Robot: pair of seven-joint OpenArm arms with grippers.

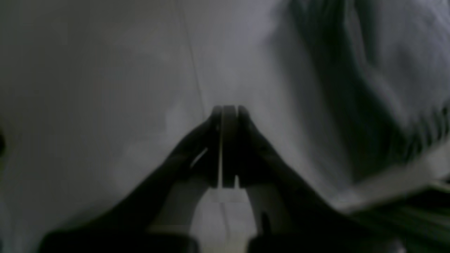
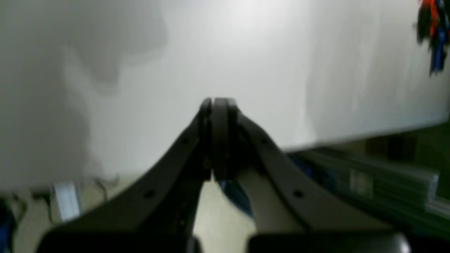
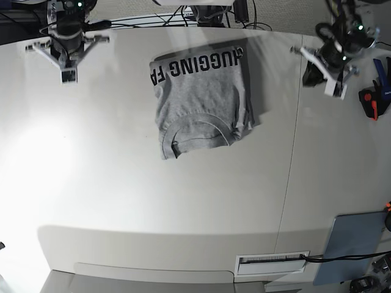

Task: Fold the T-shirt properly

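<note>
One T-shirt [image 3: 201,101] lies folded near the far edge of the white counter [image 3: 122,195], lettering toward that edge and collar toward the near side. Two pincers show: the left gripper [image 3: 335,85], near the far right corner, and the right gripper [image 3: 68,74], near the far left corner. Both are pressed together, holding nothing, clear of the cloth.

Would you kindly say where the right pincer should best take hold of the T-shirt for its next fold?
Probably the T-shirt at its lettered far edge, the corner on the base view's left. That is the side where the right pincer hangs, shut. The cloth lies flat, so coming down from above and pinching the edge looks easiest.
</note>
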